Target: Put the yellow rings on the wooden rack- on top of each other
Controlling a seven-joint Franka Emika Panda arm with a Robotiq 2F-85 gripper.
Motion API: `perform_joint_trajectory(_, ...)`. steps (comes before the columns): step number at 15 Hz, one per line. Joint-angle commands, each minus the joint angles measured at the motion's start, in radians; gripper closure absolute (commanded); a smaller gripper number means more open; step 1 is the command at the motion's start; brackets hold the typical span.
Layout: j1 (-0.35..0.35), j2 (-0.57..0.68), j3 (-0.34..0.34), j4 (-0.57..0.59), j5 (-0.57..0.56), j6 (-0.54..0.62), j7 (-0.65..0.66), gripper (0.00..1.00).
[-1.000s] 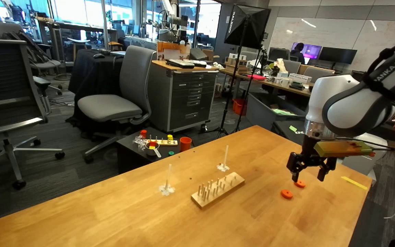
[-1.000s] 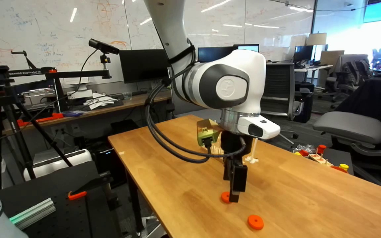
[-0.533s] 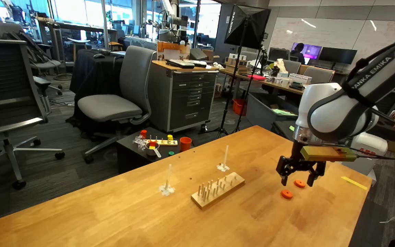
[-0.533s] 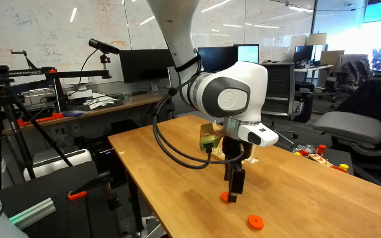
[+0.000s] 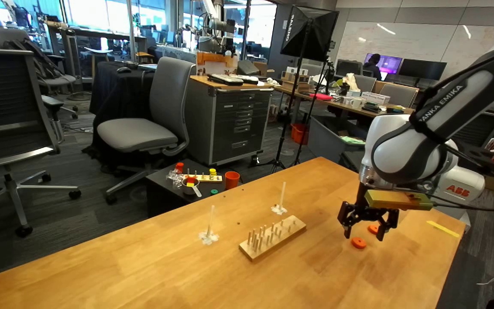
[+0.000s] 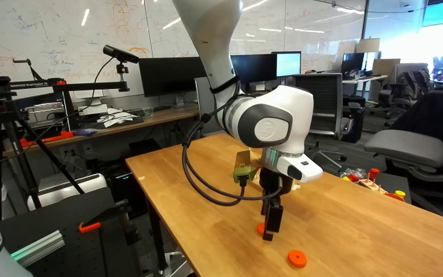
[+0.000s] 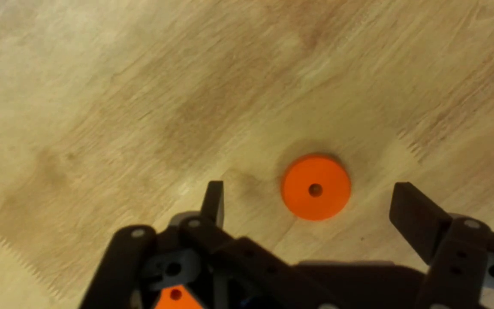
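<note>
One orange ring (image 7: 315, 188) lies flat on the table (image 5: 144, 266), and the second ring (image 6: 297, 258) lies near it, also flat. Just above the first hangs the gripper (image 5: 363, 237), jaws spread wide to either side of it in the wrist view, holding nothing. Neither ring is on the wooden rack (image 5: 275, 241), which lies well apart from them in an exterior view, so none of the stacking looks done. Left to do, as I judge it: lower, grip the first ring, carry it to the rack and seat it there, then fetch the second and set it on top. Which spot on the rack is meant, I cannot tell.
</note>
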Motion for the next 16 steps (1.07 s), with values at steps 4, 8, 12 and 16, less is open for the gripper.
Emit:
perform_joint_trajectory(4,-0.004,0.049,0.015,0.053,0.057,-0.007,-0.020,0.26)
perform_joint_trajectory(8,-0.008,0.052,0.020,0.062,0.071,-0.005,-0.024,0.58)
perform_joint_trajectory(12,-0.015,0.035,0.020,0.064,0.084,-0.010,-0.028,0.82)
perform_joint_trajectory(16,-0.019,0.008,0.027,0.069,0.089,-0.024,-0.032,0.82)
